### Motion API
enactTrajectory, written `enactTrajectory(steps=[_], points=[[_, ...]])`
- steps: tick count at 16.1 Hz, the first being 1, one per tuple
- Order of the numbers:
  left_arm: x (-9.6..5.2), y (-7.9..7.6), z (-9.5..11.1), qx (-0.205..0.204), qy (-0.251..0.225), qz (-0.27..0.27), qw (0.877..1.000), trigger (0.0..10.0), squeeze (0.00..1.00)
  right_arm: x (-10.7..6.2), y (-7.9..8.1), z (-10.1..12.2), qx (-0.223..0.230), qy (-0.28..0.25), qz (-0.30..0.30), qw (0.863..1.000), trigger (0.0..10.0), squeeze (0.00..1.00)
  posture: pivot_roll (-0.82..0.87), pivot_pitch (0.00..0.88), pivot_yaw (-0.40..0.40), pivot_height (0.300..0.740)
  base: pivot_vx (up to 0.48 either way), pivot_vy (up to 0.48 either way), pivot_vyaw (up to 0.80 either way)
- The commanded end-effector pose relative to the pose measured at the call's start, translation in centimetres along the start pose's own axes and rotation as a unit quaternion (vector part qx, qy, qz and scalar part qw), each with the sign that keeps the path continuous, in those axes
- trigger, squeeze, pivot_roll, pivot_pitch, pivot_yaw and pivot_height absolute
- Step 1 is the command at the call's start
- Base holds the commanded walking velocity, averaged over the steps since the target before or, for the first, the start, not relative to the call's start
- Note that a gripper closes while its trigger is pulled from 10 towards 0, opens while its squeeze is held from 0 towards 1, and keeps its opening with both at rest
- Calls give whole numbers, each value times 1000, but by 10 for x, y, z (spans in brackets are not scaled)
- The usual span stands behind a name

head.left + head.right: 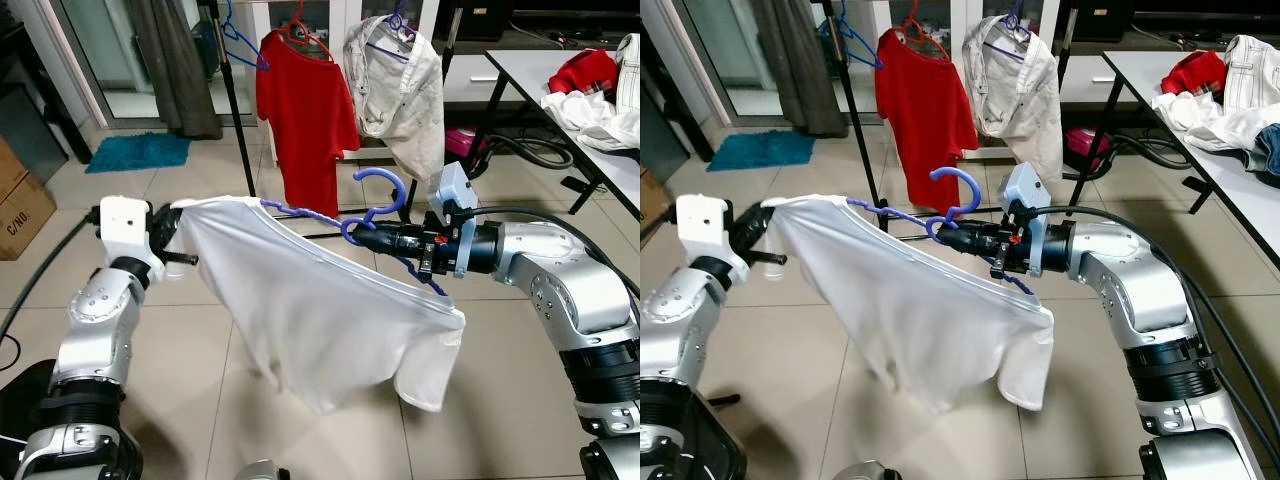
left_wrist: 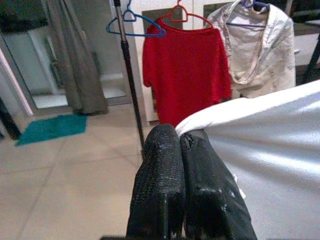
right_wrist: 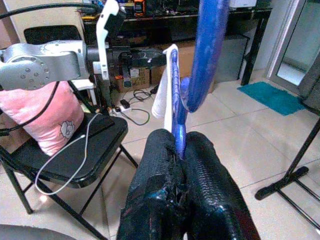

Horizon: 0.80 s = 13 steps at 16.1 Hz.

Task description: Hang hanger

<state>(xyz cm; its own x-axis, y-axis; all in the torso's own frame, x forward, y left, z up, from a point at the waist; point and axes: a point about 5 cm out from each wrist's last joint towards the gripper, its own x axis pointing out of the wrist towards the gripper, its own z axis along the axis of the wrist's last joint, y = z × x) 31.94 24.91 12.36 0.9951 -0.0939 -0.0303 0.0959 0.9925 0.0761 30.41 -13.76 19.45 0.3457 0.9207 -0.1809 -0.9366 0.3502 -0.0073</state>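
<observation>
A white T-shirt [image 1: 320,310] hangs spread between my two arms on a blue hanger [image 1: 378,190] whose hook points up. My right gripper [image 1: 352,236] is shut on the blue hanger at its neck, just below the hook [image 3: 207,45]. My left gripper [image 1: 172,226] is shut on the shirt's shoulder edge [image 2: 200,125] at the left. The clothes rack [image 1: 232,100] stands behind, carrying an empty blue hanger [image 1: 240,40], a red shirt [image 1: 305,110] and a beige shirt [image 1: 400,90].
A table [image 1: 560,100] with piled clothes stands at the right. A teal mat [image 1: 138,152] lies on the tile floor at the back left, next to a grey curtain [image 1: 175,60]. A cardboard box [image 1: 20,205] sits at far left. A black chair with a pink cushion [image 3: 45,125] is at my left.
</observation>
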Motion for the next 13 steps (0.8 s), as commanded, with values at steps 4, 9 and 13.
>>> enactTrajectory(steps=[4,9,13], points=[[-1,-24,-2,-19,9,-73,997,10000,1000,-3,-3,-1,-5,10,-11,1000,0,0,-54,0,80,740,0,0,0],[-24,-32,-11,-66,25,-108,992,10000,1000,-7,-15,-17,43,16,-131,990,0,0,-47,0,70,740,0,0,0],[-36,-32,1,-46,22,-59,997,10000,1000,-10,-19,-38,79,-17,-279,957,1608,0,-43,0,58,740,0,0,0]])
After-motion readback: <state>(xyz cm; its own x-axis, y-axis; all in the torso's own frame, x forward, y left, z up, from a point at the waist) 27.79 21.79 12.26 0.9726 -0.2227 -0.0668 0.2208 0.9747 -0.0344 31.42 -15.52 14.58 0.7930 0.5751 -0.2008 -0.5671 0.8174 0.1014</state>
